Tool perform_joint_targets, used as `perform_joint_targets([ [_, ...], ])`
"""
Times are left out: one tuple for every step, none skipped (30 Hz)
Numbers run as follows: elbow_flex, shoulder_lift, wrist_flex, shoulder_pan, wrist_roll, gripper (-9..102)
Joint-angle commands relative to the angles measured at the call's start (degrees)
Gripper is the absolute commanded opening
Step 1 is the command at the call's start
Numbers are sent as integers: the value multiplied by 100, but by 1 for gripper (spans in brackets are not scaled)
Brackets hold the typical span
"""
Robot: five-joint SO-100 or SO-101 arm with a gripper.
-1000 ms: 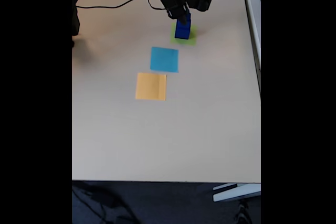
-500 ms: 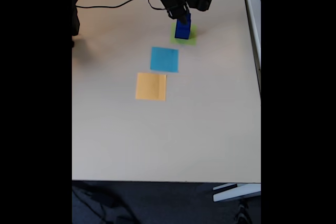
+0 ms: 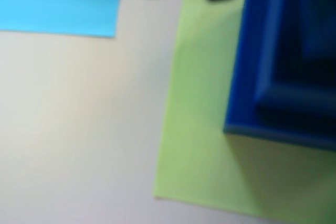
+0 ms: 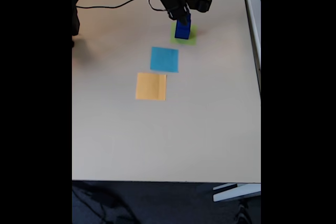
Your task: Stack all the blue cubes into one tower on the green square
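Stepped tower [image 4: 182, 30] of blue cubes [image 3: 283, 72] standing on green square [image 4: 190, 37] near surface's [image 4: 210, 129] far edge, end effector [image 4: 184, 19] directly atop it, jaw opening impossible to tell, light-blue square [image 4: 164, 59] nearby.

Matt plastic-looking blue cubes [image 4: 182, 30] on thin paper-like green square [image 3: 199, 145].

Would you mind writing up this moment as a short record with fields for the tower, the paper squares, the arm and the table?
tower: stepped blue cubes stacked on the green square; cube count not clear
light-blue square: flat, bare, between the green and orange squares in the fixed view
orange square: flat, bare
gripper: at the tower's top; jaw opening impossible to tell
table: beige
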Motion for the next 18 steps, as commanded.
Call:
perform_joint_targets([
  [-35,123,-123,-62,-62,0],
  [-35,123,-123,-70,-62,0],
  [-44,132,-123,-79,-70,0],
  [-53,132,-123,-79,-79,0],
  [-53,132,-123,-88,-79,0],
  [-62,132,-123,-97,-79,0],
  [-62,132,-123,-105,-79,0],
  [-62,132,-123,-105,-79,0],
  [-62,132,-123,-114,-88,0],
  [-62,132,-123,-114,-88,0],
  [-62,141,-123,-123,-88,0],
  [-62,141,-123,-132,-88,0],
  [-70,141,-123,-132,-88,0],
  [-70,141,-123,-141,-88,0],
  [-70,141,-123,-141,-79,0],
  [-70,141,-123,-149,-70,0],
  [-70,141,-123,-149,-62,0],
  [-70,141,-123,-149,-53,0],
])
